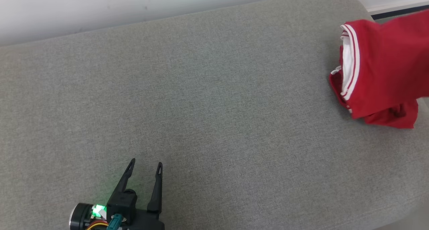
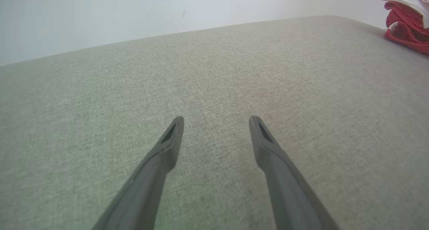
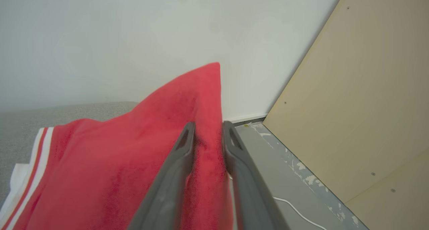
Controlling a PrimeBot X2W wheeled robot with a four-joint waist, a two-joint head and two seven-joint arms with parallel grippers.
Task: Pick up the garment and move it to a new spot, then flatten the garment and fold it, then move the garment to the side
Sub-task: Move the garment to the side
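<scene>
Two grippers to account for, so I start at the left. My left gripper (image 1: 146,161) hovers low over the grey cushion (image 1: 214,89), fingers spread wide with nothing between them, well apart from the work.

Far over at the cushion's right end lies the red garment (image 1: 385,66). It is bundled in layers with its white-striped edge facing the middle, and its outer part is drawn up and off toward the right. My right gripper (image 3: 209,124) has its fingers close together on a raised fold of that cloth, pinching it above the cushion's edge, with the floor (image 3: 268,156) just beyond.

I judge the folding done and the last step, moving it aside, nearly finished. What remains is to let the cloth settle, release it and pull the arm clear.
</scene>
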